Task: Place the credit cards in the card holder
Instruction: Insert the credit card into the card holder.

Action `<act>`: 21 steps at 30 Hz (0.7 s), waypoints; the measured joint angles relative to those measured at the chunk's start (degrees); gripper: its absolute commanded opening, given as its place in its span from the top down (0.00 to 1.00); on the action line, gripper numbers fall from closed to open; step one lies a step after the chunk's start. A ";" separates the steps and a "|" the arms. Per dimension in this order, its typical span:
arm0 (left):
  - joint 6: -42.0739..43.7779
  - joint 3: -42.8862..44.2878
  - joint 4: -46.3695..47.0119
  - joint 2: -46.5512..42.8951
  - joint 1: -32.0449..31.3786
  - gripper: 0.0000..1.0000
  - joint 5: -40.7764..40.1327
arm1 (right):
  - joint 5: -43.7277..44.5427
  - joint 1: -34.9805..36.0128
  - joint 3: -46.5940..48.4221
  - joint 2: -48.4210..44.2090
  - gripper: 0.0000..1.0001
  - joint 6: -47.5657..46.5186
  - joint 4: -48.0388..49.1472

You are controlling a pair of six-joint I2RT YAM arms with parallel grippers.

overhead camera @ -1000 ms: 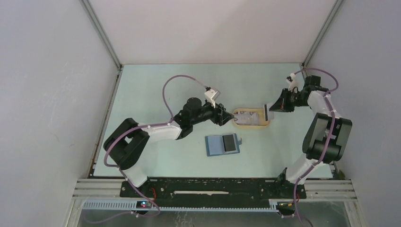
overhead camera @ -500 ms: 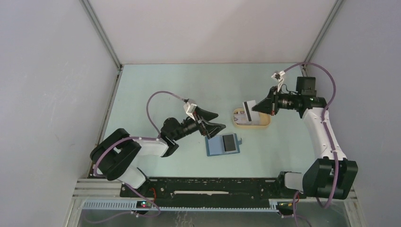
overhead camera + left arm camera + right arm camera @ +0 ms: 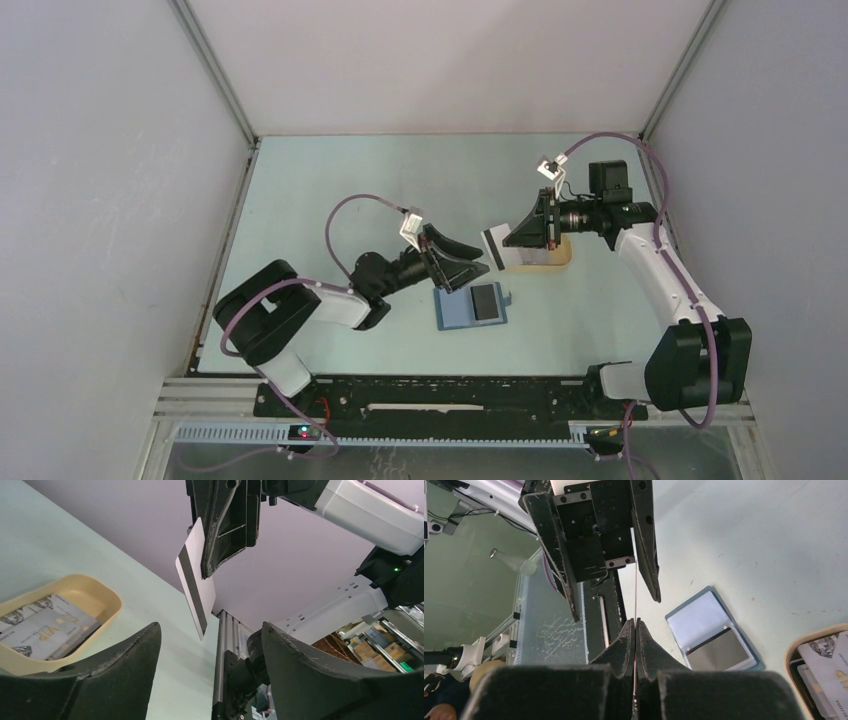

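My right gripper (image 3: 506,244) is shut on a whitish credit card (image 3: 493,250) with a dark stripe and holds it upright in the air; the left wrist view shows the card (image 3: 192,587) too. My left gripper (image 3: 480,262) is open, its jaws facing the card's free edge. In the right wrist view the card (image 3: 636,587) is edge-on and reaches between the left fingers (image 3: 646,545). The teal-blue card holder (image 3: 457,308) lies open on the table below, a dark card (image 3: 486,301) in its right pocket. More cards (image 3: 45,630) lie in the beige tray (image 3: 107,600).
The beige oval tray (image 3: 560,259) sits right of the card holder, partly hidden by my right gripper. Grey walls enclose the table on three sides. The arm bases and a black rail run along the near edge.
My right gripper carried the card left over the tray to its left edge. My left gripper rose, opened wide and turned to face the card.
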 measured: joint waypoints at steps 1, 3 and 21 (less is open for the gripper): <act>-0.57 0.33 0.00 0.48 -0.15 0.27 0.02 | -0.15 0.33 0.00 0.13 1.00 0.20 0.17; -1.18 1.05 0.02 1.33 -0.50 0.32 0.02 | -0.42 0.81 0.00 0.28 1.00 0.52 0.57; -5.29 6.51 0.37 7.91 -1.03 1.00 3.50 | -1.14 2.56 0.00 1.84 0.63 0.87 0.70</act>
